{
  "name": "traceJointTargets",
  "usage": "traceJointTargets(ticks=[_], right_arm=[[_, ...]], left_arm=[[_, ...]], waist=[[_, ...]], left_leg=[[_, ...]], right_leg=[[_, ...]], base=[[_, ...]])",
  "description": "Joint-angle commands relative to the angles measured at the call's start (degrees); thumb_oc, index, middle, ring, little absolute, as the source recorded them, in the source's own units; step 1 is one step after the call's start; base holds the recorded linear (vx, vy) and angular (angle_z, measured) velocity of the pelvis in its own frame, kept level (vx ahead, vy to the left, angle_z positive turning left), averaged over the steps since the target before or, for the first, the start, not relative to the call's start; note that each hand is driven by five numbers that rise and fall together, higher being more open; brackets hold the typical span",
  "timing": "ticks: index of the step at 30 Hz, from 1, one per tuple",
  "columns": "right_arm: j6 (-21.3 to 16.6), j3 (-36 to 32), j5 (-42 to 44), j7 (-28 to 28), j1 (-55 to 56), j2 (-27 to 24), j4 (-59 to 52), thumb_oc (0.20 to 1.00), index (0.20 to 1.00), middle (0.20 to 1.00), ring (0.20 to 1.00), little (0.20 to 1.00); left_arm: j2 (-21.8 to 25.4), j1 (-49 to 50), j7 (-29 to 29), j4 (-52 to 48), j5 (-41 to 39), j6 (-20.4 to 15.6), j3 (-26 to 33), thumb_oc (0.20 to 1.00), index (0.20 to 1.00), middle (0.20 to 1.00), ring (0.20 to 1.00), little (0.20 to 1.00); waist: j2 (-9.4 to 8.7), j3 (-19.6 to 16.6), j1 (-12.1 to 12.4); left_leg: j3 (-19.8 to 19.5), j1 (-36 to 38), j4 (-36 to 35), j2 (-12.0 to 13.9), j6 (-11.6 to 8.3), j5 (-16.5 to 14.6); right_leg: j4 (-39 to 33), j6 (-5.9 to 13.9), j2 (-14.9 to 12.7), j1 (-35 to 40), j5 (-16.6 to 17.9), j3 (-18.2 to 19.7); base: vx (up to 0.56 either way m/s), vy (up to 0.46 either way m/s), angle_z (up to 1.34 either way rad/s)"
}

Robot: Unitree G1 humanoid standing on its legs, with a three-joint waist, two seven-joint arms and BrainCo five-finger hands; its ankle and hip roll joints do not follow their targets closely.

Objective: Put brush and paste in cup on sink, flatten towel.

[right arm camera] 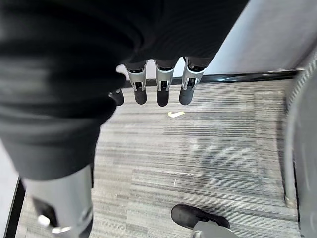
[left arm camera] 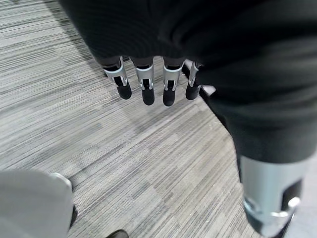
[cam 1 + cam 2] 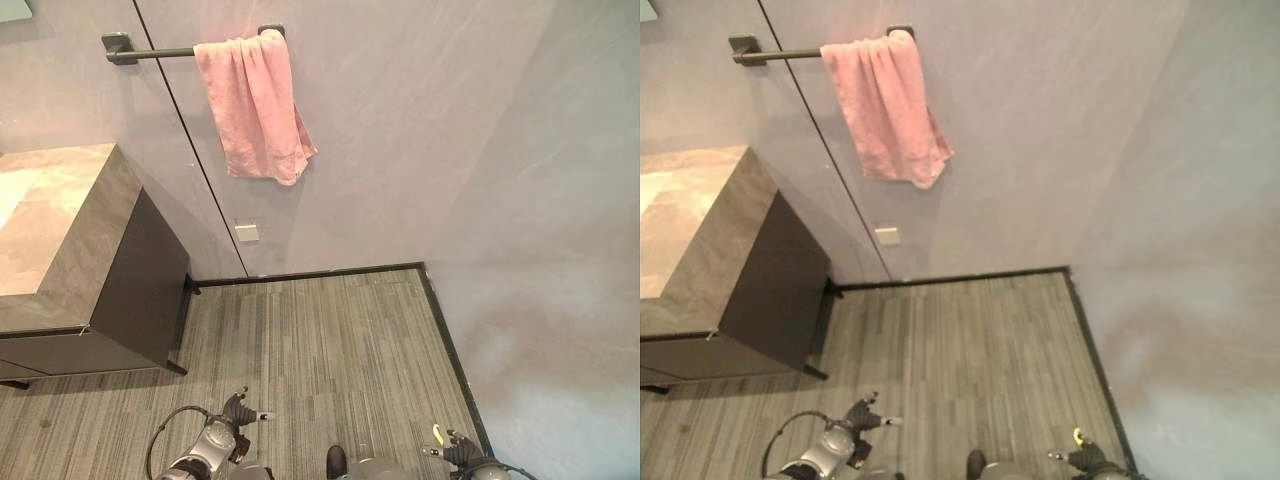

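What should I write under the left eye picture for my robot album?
A bunched pink towel hangs on a dark wall bar beside the stone-topped vanity, while the robot's left hand and right hand hang low, holding nothing.

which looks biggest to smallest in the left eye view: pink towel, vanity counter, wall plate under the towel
1. vanity counter
2. pink towel
3. wall plate
The counter runs past the view's edge, yet it looks largest.

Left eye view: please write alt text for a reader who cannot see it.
A pink towel hangs bunched at the right end of a dark wall bar, above a striped grey floor. A stone-topped vanity with dark sides stands at left. The left robot hand and right robot hand hang low, open and empty.
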Motion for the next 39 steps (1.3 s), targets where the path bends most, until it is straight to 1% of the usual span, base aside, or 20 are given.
traceJointTargets(ticks=[1, 3, 5, 6, 8, 10, 12, 14, 15, 16, 17, 18, 20, 23, 26, 27, 29, 36, 38, 39], right_arm=[[-0.5, 0.7, -3.4, -1.3, 2.5, -0.8, -1.2, 1.000, 1.000, 1.000, 1.000, 1.000], [-0.6, 0.9, -4.4, -2.0, 1.6, -1.2, -1.0, 1.000, 1.000, 1.000, 1.000, 1.000], [-0.6, 0.4, -4.3, -2.1, 1.1, -1.3, -0.8, 1.000, 1.000, 1.000, 1.000, 1.000], [-0.5, 0.5, -4.3, -1.9, 0.7, -1.1, -1.0, 1.000, 1.000, 1.000, 1.000, 1.000], [-0.3, 0.4, -4.4, -2.1, 0.4, -0.9, -0.7, 1.000, 1.000, 1.000, 1.000, 1.000], [-0.4, -1.2, -2.7, -2.1, 0.4, 0.0, -0.1, 1.000, 1.000, 1.000, 1.000, 1.000], [-0.7, -1.9, -0.8, -1.5, 0.0, 1.1, -1.1, 1.000, 1.000, 1.000, 1.000, 1.000], [-0.6, -1.3, -1.2, -1.5, -0.6, 1.3, -1.2, 1.000, 1.000, 1.000, 1.000, 1.000], [-0.7, 0.4, -3.3, -1.8, -1.6, 1.5, -3.3, 1.000, 1.000, 1.000, 1.000, 1.000], [-0.7, 1.7, -5.0, -1.9, -2.2, 1.3, -4.5, 1.000, 1.000, 1.000, 1.000, 1.000], [-0.7, 2.5, -5.9, -2.0, -2.2, 1.0, -5.9, 1.000, 1.000, 1.000, 1.000, 1.000], [-0.9, 3.2, -6.7, -1.9, -2.1, 0.5, -8.5, 1.000, 1.000, 1.000, 1.000, 1.000], [-1.2, 3.3, -6.5, -1.8, -1.8, 0.3, -9.6, 1.000, 1.000, 1.000, 1.000, 1.000], [-1.5, 3.8, -6.0, -1.5, -1.5, 0.1, -10.6, 1.000, 1.000, 1.000, 1.000, 1.000], [-1.7, 4.0, -5.6, -1.7, -1.4, 0.0, -10.7, 1.000, 1.000, 1.000, 1.000, 1.000], [-1.5, 3.8, -5.4, -2.0, -1.1, 0.0, -10.8, 1.000, 1.000, 1.000, 1.000, 1.000], [-1.3, 3.8, -5.7, -2.0, -0.9, -0.1, -10.0, 1.000, 1.000, 1.000, 1.000, 1.000], [-0.8, 3.8, -6.9, -2.0, -0.8, -1.0, -7.3, 1.000, 1.000, 1.000, 1.000, 1.000], [-0.7, 4.0, -7.3, -1.8, -0.8, -1.5, -7.0, 1.000, 1.000, 1.000, 1.000, 1.000], [-0.7, 4.6, -7.6, -2.0, -1.0, -2.0, -7.4, 1.000, 1.000, 1.000, 1.000, 1.000]], left_arm=[[2.7, -1.0, 1.6, -1.5, -0.4, -1.9, -0.5, 1.000, 1.000, 1.000, 1.000, 1.000], [2.9, -0.8, 2.0, -2.3, -1.3, -2.3, -0.4, 1.000, 1.000, 1.000, 1.000, 1.000], [3.1, -0.1, 1.6, -4.7, -1.4, -2.6, -0.9, 1.000, 1.000, 1.000, 1.000, 1.000], [4.0, 0.9, 1.1, -7.2, -1.3, -2.6, -1.3, 1.000, 1.000, 1.000, 1.000, 1.000], [4.1, 1.3, 1.1, -7.4, -0.8, -2.7, -1.7, 1.000, 1.000, 1.000, 1.000, 1.000], [4.9, 1.1, 0.9, -9.0, 0.4, -2.5, -3.0, 1.000, 1.000, 1.000, 1.000, 1.000], [5.8, 0.7, 1.5, -9.2, -0.2, -2.5, -1.8, 1.000, 1.000, 1.000, 1.000, 1.000], [6.3, 0.6, 1.8, -9.4, -0.3, -2.3, -1.4, 1.000, 1.000, 1.000, 1.000, 1.000], [6.9, 0.2, 2.7, -9.8, -1.4, -2.2, 0.0, 1.000, 1.000, 1.000, 1.000, 1.000], [7.8, 0.0, 2.9, -10.8, -1.6, -2.3, 0.3, 1.000, 1.000, 1.000, 1.000, 1.000], [8.2, 0.2, 2.9, -11.6, -1.3, -2.3, 0.3, 1.000, 1.000, 1.000, 1.000, 1.000], [8.8, 0.2, 3.0, -12.2, -1.2, -2.4, 0.7, 1.000, 1.000, 1.000, 1.000, 1.000], [9.3, 0.3, 3.3, -11.3, -0.6, -2.7, 1.5, 1.000, 1.000, 1.000, 1.000, 1.000], [9.0, 0.5, 3.3, -9.4, -1.0, -2.6, 2.2, 1.000, 1.000, 1.000, 1.000, 1.000], [8.3, 0.5, 3.2, -8.5, -1.2, -2.6, 2.0, 1.000, 1.000, 1.000, 1.000, 1.000], [6.8, 0.6, 3.1, -7.8, -1.4, -2.6, 1.4, 1.000, 1.000, 1.000, 1.000, 1.000], [5.8, 1.0, 2.5, -8.4, -1.2, -2.5, 0.4, 1.000, 1.000, 1.000, 1.000, 1.000], [3.8, 2.2, 1.4, -8.1, -1.1, -2.2, -0.3, 1.000, 1.000, 1.000, 1.000, 1.000], [3.3, 2.4, 1.0, -7.8, -1.3, -2.0, -0.4, 1.000, 1.000, 1.000, 1.000, 1.000], [3.0, 1.8, 1.1, -8.1, -1.5, -1.9, -1.0, 1.000, 1.000, 1.000, 1.000, 1.000]], waist=[[0.53, 0.2, 1.1], [1.23, 0.4, 2.7], [2.17, 0.1, 3.2], [3.32, -0.7, 4.3], [3.31, -0.9, 4.8], [2.86, -1.5, 4.5], [2.08, -1.9, 4.6], [2.21, -2.1, 5.0], [2.34, -1.7, 5.5], [2.62, -1.1, 5.6], [3.12, -1.0, 5.3], [3.07, -0.6, 4.2], [2.67, -0.6, 3.6], [2.75, -0.8, 2.5], [2.34, -0.7, 1.8], [2.18, -0.3, 0.5], [1.98, -0.1, -0.1], [1.76, -1.9, 0.5], [1.98, -1.8, 0.8], [1.65, -0.6, 1.1]], left_leg=[[-5.5, 1.3, -4.1, -1.8, 1.91, 9.3], [-9.0, -2.7, -9.9, -0.2, 0.20, 12.0], [-7.6, -3.7, -10.6, 1.8, -1.15, 13.5], [-7.4, -2.0, -9.9, 2.3, -0.73, 14.9], [-7.7, -2.1, -8.6, 1.4, -0.11, 14.8], [-6.6, -3.7, -2.2, -1.2, 1.59, 12.1], [-5.0, -4.1, 1.6, -3.2, 3.25, 8.8], [-4.6, -3.7, 1.5, -3.6, 3.78, 8.0], [-3.3, -1.5, 0.4, -4.2, 4.76, 7.2], [-3.0, 0.1, -0.5, -4.4, 5.25, 6.8], [-2.9, 1.0, -1.3, -4.4, 5.50, 6.7], [-3.5, 2.5, -2.5, -5.2, 5.72, 6.6], [-2.9, 4.7, -3.6, -5.9, 6.20, 5.9], [-3.9, 7.3, -5.8, -6.5, 5.99, 5.6], [-4.5, 9.4, -6.6, -7.1, 5.84, 5.1], [-5.5, 12.9, -8.1, -7.9, 5.72, 4.1], [-6.7, 14.6, -7.8, -8.6, 5.91, 3.0], [-7.8, 16.1, -5.2, -9.6, 5.78, -0.2], [-7.9, 14.7, 0.4, -10.0, 4.81, -0.7], [-7.4, 11.1, 8.6, -9.8, 2.65, 0.9]], right_leg=[[3.0, 7.83, -2.4, -1.2, 1.4, 6.1], [2.2, 8.28, -2.8, 1.0, 0.2, 8.6], [1.4, 9.07, -3.3, 2.8, -0.6, 9.9], [1.4, 9.46, -3.6, 4.7, -2.5, 11.6], [2.2, 9.86, -4.7, 5.6, -3.5, 12.2], [5.6, 10.73, -7.8, 6.3, -4.5, 12.7], [10.1, 11.44, -9.5, 4.4, -3.2, 13.1], [11.7, 11.66, -9.7, 3.0, -1.6, 12.7], [17.6, 11.62, -10.8, -0.1, 3.8, 9.8], [21.8, 11.17, -11.0, -2.2, 5.3, 7.4], [24.1, 11.18, -9.7, -3.8, 6.0, 7.0], [26.5, 11.03, -6.3, -4.9, 4.9, 8.6], [25.5, 10.80, -4.8, -6.1, 4.1, 7.3], [21.4, 9.38, -0.5, -9.5, -0.6, 7.8], [16.8, 9.34, -0.1, -10.5, 0.1, 7.2], [11.5, 9.93, -0.5, -13.5, 3.7, 6.0], [11.0, 10.09, -0.7, -14.5, 5.3, 5.6], [5.8, 8.86, -1.1, -8.8, 5.3, 5.6], [5.0, 8.32, -1.2, -7.8, 5.0, 5.5], [4.5, 7.55, -1.6, -6.5, 4.6, 4.9]], base=[[0.43, 0.184, -0.50], [0.41, 0.191, -0.43], [0.47, 0.253, -0.89], [0.42, 0.245, -0.86], [0.35, 0.274, -0.87], [0.50, 0.425, -1.05], [0.33, 0.332, -0.14], [0.18, 0.208, -0.13], [0.21, 0.290, -0.20], [0.24, 0.354, -0.19], [0.19, 0.268, -0.09], [0.12, 0.163, -0.16], [0.21, 0.201, 0.28], [0.22, 0.127, 0.10], [0.22, 0.020, -0.05], [0.31, -0.009, 0.20], [0.30, -0.028, 0.11], [0.19, -0.082, 0.42], [0.12, -0.106, 0.14], [0.05, -0.121, 0.04]])
